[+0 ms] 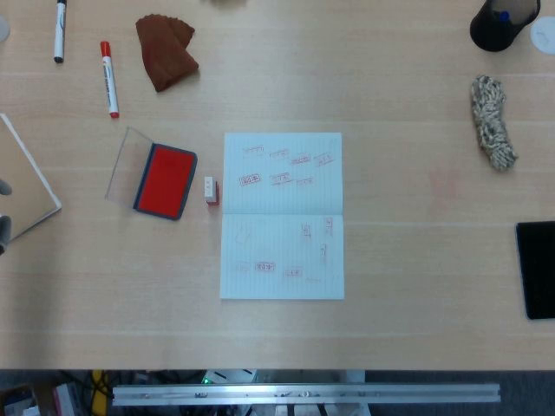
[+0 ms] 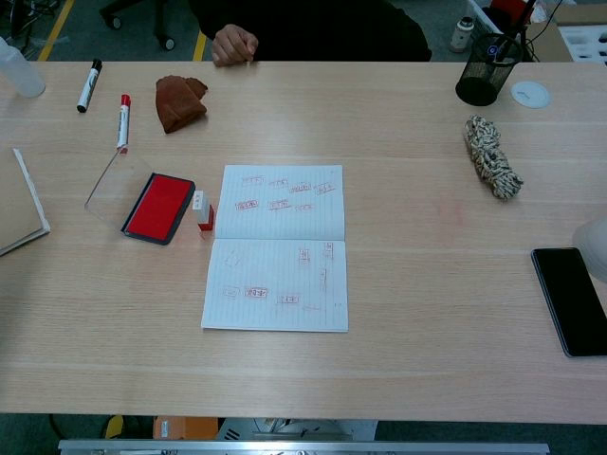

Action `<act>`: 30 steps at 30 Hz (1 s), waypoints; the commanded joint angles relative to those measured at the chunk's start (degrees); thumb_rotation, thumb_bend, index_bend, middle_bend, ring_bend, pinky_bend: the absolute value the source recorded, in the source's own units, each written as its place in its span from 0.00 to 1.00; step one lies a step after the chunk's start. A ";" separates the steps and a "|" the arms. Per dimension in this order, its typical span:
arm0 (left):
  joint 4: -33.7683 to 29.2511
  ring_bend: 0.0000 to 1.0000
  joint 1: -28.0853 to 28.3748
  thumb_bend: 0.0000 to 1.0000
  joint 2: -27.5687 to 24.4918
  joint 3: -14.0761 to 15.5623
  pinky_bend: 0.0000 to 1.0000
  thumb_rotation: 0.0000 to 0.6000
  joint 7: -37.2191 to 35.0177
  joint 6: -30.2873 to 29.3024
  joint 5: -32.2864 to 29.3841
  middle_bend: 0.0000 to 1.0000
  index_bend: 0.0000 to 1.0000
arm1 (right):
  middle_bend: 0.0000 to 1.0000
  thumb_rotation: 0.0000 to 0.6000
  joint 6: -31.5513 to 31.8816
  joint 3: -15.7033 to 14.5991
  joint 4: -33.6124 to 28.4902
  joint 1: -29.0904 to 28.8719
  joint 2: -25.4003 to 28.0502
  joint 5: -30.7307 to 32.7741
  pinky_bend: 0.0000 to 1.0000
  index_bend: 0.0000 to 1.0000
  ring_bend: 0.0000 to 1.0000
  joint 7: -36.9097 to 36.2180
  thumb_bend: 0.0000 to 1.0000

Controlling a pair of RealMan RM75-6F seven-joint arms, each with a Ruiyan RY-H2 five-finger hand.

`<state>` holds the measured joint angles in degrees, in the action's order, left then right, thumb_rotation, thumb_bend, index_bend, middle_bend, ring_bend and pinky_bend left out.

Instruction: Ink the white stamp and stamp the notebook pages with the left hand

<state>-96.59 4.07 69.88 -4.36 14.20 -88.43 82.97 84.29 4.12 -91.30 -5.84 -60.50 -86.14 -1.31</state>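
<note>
The white stamp (image 1: 210,190) (image 2: 202,210) with a red base stands upright on the table, between the open red ink pad (image 1: 165,180) (image 2: 159,207) and the open notebook (image 1: 282,215) (image 2: 277,248). Both notebook pages carry several red stamp marks. The pad's clear lid (image 1: 128,160) is folded back to the left. Only grey fingertips of my left hand (image 1: 3,227) show at the head view's left edge, far from the stamp. A pale rounded part of my right hand (image 2: 594,248) shows at the chest view's right edge, above the phone. Neither hand touches anything visible.
A closed book (image 1: 26,186) lies at the left edge. Two markers (image 1: 108,78) (image 1: 59,30) and a brown cloth (image 1: 165,52) lie at the back left. A rope bundle (image 1: 492,121), a black pen cup (image 1: 503,22) and a black phone (image 2: 569,299) are on the right. A person's fist (image 2: 233,43) rests on the far edge.
</note>
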 commanded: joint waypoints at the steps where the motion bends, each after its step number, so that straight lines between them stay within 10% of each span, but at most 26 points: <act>1: -0.02 0.61 0.01 0.28 -0.05 0.01 0.86 1.00 -0.10 -0.05 0.13 0.61 0.44 | 0.39 1.00 0.07 0.06 0.00 0.00 -0.02 -0.01 0.42 0.33 0.31 -0.02 0.26; 17: 0.07 0.57 3.62 0.28 -1.47 0.21 0.84 1.00 -2.51 4.15 3.80 0.56 0.42 | 0.39 1.00 0.57 1.31 -0.41 -0.29 0.54 0.66 0.42 0.33 0.31 0.09 0.26; 30: 2.33 0.36 12.58 0.17 0.92 -1.39 0.56 1.00 -3.07 14.11 5.76 0.34 0.23 | 0.39 1.00 -0.47 1.92 -1.48 -0.86 0.96 1.83 0.42 0.33 0.31 0.69 0.26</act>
<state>-94.77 15.77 70.10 -5.33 10.99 -75.22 88.83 83.82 6.04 -92.77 -6.69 -59.54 -84.31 -0.62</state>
